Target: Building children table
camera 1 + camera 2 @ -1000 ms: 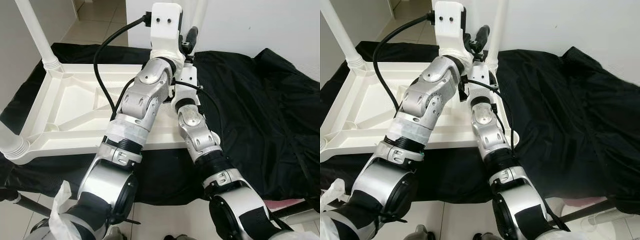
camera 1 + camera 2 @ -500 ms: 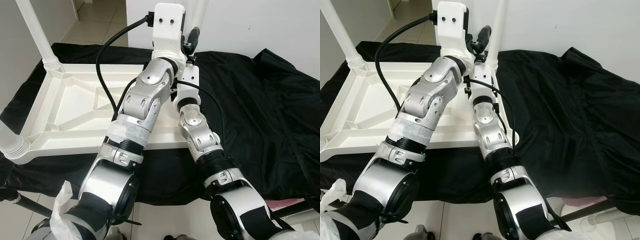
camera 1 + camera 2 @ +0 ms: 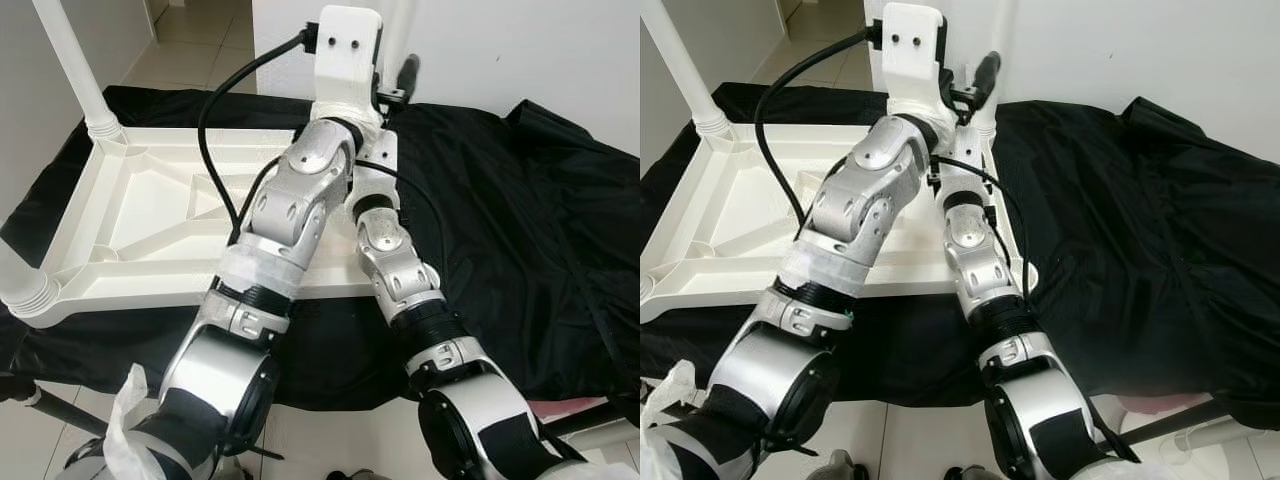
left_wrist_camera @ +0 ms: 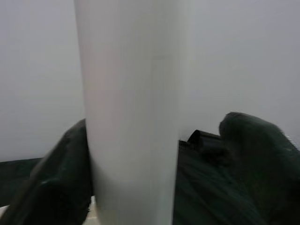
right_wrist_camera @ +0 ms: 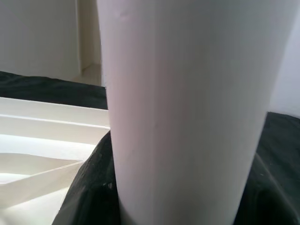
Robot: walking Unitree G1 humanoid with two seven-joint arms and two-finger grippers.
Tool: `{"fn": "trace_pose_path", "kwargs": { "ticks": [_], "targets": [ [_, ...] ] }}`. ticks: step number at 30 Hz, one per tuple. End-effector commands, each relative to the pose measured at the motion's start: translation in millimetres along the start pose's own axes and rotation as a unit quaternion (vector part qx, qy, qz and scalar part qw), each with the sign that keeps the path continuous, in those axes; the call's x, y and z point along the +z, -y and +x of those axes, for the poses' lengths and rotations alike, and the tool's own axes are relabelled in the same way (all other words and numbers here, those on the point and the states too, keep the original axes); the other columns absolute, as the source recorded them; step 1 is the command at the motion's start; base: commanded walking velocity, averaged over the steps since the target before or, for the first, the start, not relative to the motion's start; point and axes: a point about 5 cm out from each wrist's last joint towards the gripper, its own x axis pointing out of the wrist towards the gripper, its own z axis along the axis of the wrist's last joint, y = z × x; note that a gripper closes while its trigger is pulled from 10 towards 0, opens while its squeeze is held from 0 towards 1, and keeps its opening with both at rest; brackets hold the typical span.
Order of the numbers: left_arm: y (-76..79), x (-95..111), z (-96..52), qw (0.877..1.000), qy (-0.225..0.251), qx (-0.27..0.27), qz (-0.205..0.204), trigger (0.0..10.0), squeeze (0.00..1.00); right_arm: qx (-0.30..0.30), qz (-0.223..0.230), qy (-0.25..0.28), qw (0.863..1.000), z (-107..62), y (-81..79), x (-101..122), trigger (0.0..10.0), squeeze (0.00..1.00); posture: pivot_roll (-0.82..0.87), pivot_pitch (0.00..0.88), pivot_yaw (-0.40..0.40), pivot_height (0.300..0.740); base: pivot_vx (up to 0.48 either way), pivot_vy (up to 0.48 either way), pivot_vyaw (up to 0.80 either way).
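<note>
- Left side of the head views: the white plastic table top (image 3: 130, 215) lies upside down on a black cloth (image 3: 520, 220), ribbed underside facing up. One white leg (image 3: 72, 62) stands up at its upper-left corner, and another leg stub (image 3: 22, 285) sits at the lower-left edge of frame.
- Bottom left corner: a bit of crumpled white plastic wrap (image 3: 128, 400) next to the robot's body.
- Middle: both silver arms reach up to the table's far right corner and block most of that corner. A black cable (image 3: 215, 130) loops over the tray-like underside.
- Top centre: a third leg (image 3: 997, 25) rises against the white wall. The left gripper (image 4: 133, 187) has its dark fingers (image 4: 56, 183) spread on either side of it.
- The right gripper (image 5: 187, 206) is pushed right up against the same leg; can't tell what its fingers are doing.
- Right side: just the rumpled cloth.
- No readable writing anywhere.
</note>
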Motion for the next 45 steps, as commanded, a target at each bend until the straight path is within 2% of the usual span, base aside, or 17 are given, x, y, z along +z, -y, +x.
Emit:
{"fn": "trace_pose_path", "kwargs": {
  "ticks": [1, 2, 9, 11, 19, 20, 25, 28, 33, 36, 37, 38, 41, 42, 43, 44, 45],
  "targets": [
    [15.7, 2.7, -2.0, 0.997, 0.013, -0.078, -0.003, 10.0, 1.0, -0.002, 0.015, -0.001, 1.0, 0.1, 0.2, 2.2, 10.0, 0.0, 0.04, 0.045, -0.078, 0.74, 0.0, 0.0, 0.0],
    [20.7, 6.3, -4.2, 0.995, 0.025, -0.099, -0.009, 10.0, 0.0, -0.004, 0.025, -0.006, 1.0, 0.3, 0.8, 1.5, 10.0, 0.0, 0.04, 0.044, -0.076, 0.74, 0.0, 0.0, 0.0],
    [24.7, 13.6, -7.4, 0.991, 0.047, -0.123, -0.013, 10.0, 0.0, -0.01, 0.036, -0.011, 0.999, 0.7, 3.1, 0.2, 10.0, 0.0, 0.04, 0.043, -0.075, 0.74, 0.0, 0.0, 0.0],
    [16.9, 19.4, -9.6, 0.991, 0.06, -0.117, -0.021, 10.0, 0.0, -0.015, 0.036, -0.015, 0.999, -0.3, 6.0, -2.5, 10.0, 0.0, 0.04, 0.043, -0.071, 0.74, 0.0, 0.0, 0.0],
    [5.3, 28.3, -15.6, 0.991, 0.079, -0.107, -0.036, 10.0, 0.0, -0.027, 0.032, -0.024, 0.999, -3.3, 13.7, -8.7, 10.0, 0.0, 0.05, 0.046, -0.073, 0.74, 0.0, 0.0, 0.0],
    [-1.3, 31.0, -18.4, 0.991, 0.085, -0.098, -0.038, 10.0, 0.0, -0.034, 0.035, -0.026, 0.998, -5.1, 18.6, -11.6, 10.0, 0.0, 0.05, 0.049, -0.072, 0.74, 0.0, 0.0, 0.0],
    [-13.9, 33.0, -24.0, 0.992, 0.09, -0.08, -0.038, 10.0, 0.0, -0.045, 0.037, -0.024, 0.998, -9.0, 27.6, -15.4, 10.0, 0.0, 0.05, 0.051, -0.07, 0.74, 0.0, 0.0, 0.0],
    [-33.9, 26.5, -34.6, 0.995, 0.078, -0.053, -0.031, 10.0, 0.0, -0.061, 0.041, -0.023, 0.997, -15.7, 40.6, -20.6, 10.0, 0.0, 0.04, 0.054, -0.07, 0.74, 0.0, 0.0, 0.0],
    [-46.2, 13.9, -46.3, 0.998, 0.054, -0.04, -0.004, 10.0, 0.0, -0.065, 0.038, -0.02, 0.997, -21.9, 47.8, -24.0, 10.0, 0.0, 0.04, 0.057, -0.069, 0.74, 0.0, 0.0, 0.0],
    [-58.5, -7.2, -65.4, 0.999, 0.01, -0.031, 0.027, 10.0, 0.0, -0.065, 0.028, -0.014, 0.997, -30.4, 56.1, -27.4, 10.0, 0.0, 0.04, 0.064, -0.068, 0.74, 0.0, 0.0, 0.0],
    [-58.5, -7.2, -65.4, 0.999, 0.01, -0.031, 0.027, 10.0, 0.0, -0.065, 0.028, -0.014, 0.997, -30.4, 56.1, -27.4, 10.0, 0.0, 0.04, 0.064, -0.068, 0.74, 0.0, 0.0, 0.0],
    [-61.9, -16.2, -73.7, 0.999, -0.007, -0.03, 0.04, 10.0, 0.0, -0.063, 0.027, -0.012, 0.998, -33.4, 59.2, -28.8, 10.0, 0.0, 0.04, 0.066, -0.069, 0.74, 0.0, 0.0, 0.0],
    [-63.7, -21.9, -78.4, 0.998, -0.019, -0.03, 0.048, 10.0, 0.0, -0.061, 0.025, -0.011, 0.998, -35.1, 60.9, -29.6, 10.0, 0.0, 0.04, 0.066, -0.069, 0.74, 0.0, 0.0, 0.0],
    [-66.1, -28.6, -85.4, 0.998, -0.032, -0.029, 0.055, 10.0, 0.0, -0.059, 0.023, -0.01, 0.998, -37.4, 62.8, -30.4, 10.0, 0.0, 0.04, 0.067, -0.068, 0.74, 0.0, 0.0, 0.0],
    [-66.1, -28.6, -85.4, 0.998, -0.032, -0.029, 0.055, 10.0, 0.0, -0.059, 0.023, -0.01, 0.998, -37.4, 62.8, -30.4, 10.0, 0.0, 0.04, 0.067, -0.068, 0.74, 0.0, 0.0, 0.0],
    [-68.6, -36.8, -94.2, 0.997, -0.049, -0.029, 0.051, 10.0, 0.0, -0.057, 0.02, -0.007, 0.998, -39.9, 64.9, -31.2, 10.0, 0.0, 0.04, 0.067, -0.068, 0.74, 0.0, 0.0, 0.0],
    [-68.6, -36.8, -94.2, 0.997, -0.049, -0.029, 0.051, 10.0, 0.0, -0.057, 0.02, -0.007, 0.998, -39.9, 64.9, -31.2, 10.0, 0.0, 0.04, 0.067, -0.068, 0.74, 0.0, 0.0, 0.0]
  ]
}}
